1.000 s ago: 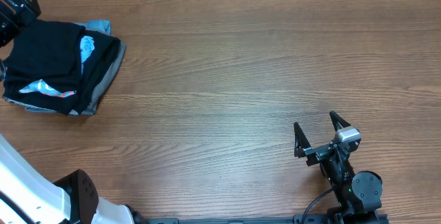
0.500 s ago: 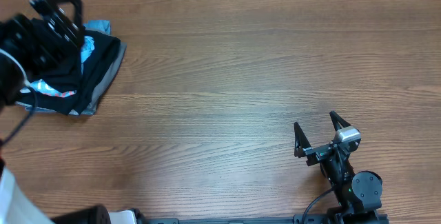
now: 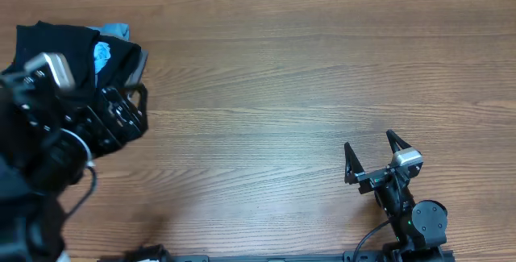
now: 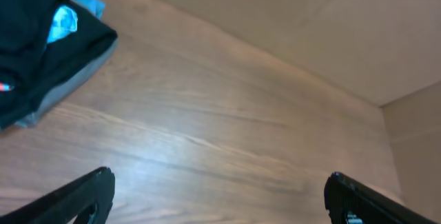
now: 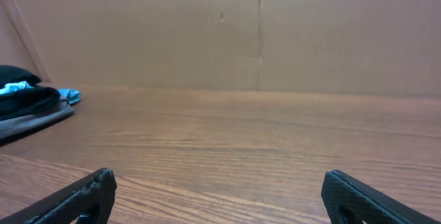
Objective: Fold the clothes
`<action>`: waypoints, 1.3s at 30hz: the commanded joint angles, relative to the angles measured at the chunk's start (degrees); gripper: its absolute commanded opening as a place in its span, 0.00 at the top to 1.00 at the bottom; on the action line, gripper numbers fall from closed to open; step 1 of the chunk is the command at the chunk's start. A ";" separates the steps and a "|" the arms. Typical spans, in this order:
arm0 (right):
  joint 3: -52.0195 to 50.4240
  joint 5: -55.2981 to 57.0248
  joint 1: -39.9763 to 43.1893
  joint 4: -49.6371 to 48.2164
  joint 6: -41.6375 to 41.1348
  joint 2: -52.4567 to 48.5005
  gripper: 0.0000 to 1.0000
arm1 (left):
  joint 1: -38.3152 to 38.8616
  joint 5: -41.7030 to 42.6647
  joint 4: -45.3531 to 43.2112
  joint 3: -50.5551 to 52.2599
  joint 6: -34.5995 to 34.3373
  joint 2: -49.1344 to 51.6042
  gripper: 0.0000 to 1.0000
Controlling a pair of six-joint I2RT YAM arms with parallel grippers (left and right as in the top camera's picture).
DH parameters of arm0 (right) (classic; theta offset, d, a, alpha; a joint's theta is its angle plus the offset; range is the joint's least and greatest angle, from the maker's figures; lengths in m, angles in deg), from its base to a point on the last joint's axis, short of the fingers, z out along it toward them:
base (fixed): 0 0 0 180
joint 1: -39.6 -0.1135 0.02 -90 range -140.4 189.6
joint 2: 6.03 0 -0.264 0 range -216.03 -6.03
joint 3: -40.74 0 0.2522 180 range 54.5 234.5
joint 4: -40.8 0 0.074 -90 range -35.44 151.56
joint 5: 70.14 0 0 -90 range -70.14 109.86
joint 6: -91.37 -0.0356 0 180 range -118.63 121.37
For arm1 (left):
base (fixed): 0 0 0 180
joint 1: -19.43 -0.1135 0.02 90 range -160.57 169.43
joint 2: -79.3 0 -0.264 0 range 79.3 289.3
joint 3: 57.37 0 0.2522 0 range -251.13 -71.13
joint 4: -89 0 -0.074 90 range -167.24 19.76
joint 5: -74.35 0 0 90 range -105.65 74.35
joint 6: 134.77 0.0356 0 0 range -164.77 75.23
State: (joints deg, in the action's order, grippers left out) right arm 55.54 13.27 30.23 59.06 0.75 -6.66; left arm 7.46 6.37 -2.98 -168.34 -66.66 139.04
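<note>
The clothes, a black T-shirt [image 3: 60, 40], lie bunched on top of a small pile at the table's far left. They also show at the top left of the left wrist view as dark fabric [image 4: 27, 45]. My left gripper [image 3: 129, 110] hovers over the pile's near right edge, open and empty; its arm hides the pile's front part. Its fingertips [image 4: 93, 189] frame bare wood. My right gripper [image 3: 369, 144] rests open near the front right, far from the clothes, with only the table between its fingertips [image 5: 89, 193]. The pile [image 5: 24, 100] sits far off at the left there.
Under the black shirt lie a light blue garment [image 3: 101, 52] and a grey garment [image 3: 139, 70]. A brown cardboard wall [image 5: 262, 31] runs along the table's far edge. Wooden tabletop [image 3: 306, 76] spreads between the pile and the right arm.
My left arm has swung from the far left corner towards the front, across the pile, and now covers its near part. The right arm has not moved. Both grippers stayed open.
</note>
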 commanded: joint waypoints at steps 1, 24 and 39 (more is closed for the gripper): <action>-0.57 0.57 0.13 -0.26 -0.07 0.46 0.00 | 0.42 0.00 -10.80 16.72 -4.15 -8.46 0.00; -0.57 0.57 0.13 -0.28 -0.07 0.46 0.00 | 12.31 -18.01 -78.09 87.86 -5.60 -42.86 0.00; -0.57 0.57 0.13 -0.26 -0.07 0.46 0.00 | 13.81 -20.96 -69.85 96.94 10.88 -55.82 0.00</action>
State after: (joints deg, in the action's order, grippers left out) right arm 55.54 13.27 30.23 59.08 0.73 -6.66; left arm 19.75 -13.06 -74.76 -71.69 -67.87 86.48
